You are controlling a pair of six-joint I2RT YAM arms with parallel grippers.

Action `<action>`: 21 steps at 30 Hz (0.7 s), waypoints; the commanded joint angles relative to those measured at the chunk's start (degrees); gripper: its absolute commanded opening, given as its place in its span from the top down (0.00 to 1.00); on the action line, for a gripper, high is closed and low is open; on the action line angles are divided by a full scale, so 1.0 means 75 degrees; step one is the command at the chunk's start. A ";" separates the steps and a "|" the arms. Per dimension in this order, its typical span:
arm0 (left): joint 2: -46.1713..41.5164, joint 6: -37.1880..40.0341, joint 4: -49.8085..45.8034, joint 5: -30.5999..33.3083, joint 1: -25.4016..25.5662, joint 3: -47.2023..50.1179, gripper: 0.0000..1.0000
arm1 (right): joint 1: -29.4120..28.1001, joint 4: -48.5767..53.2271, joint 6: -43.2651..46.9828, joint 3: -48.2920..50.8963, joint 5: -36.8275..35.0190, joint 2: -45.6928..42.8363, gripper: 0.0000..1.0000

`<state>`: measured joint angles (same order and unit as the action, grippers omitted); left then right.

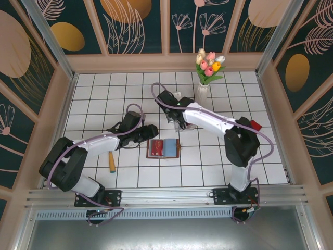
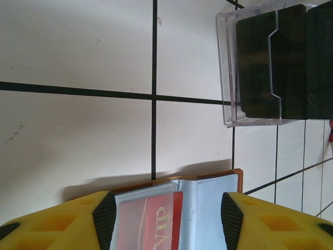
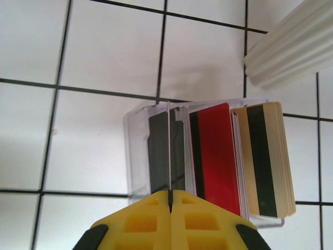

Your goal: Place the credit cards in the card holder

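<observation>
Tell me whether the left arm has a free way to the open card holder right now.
Probably yes. The left gripper hangs open just behind the card holder, with nothing between. The right gripper is away at the clear box, shut on a card.
</observation>
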<state>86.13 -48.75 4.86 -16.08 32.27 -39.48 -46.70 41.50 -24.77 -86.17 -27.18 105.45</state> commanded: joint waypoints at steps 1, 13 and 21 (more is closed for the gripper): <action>-0.0302 -0.0048 0.0016 -0.0202 -0.0012 -0.0224 0.41 | 0.0167 -0.0745 -0.0299 0.0489 0.1134 -0.1019 1.00; -0.0677 -0.2055 0.3694 -0.2575 -0.0563 0.0277 0.32 | 0.1247 -0.4316 -0.1605 0.3435 0.5309 -0.3971 1.00; -0.0502 -0.2646 0.5002 -0.3174 -0.0565 0.0110 0.34 | 0.1477 -0.5811 -0.2608 0.4277 0.6477 -0.4562 1.00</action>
<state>82.00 -65.69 34.65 -36.12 28.23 -38.15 -35.97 6.33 -39.88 -55.77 15.14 72.64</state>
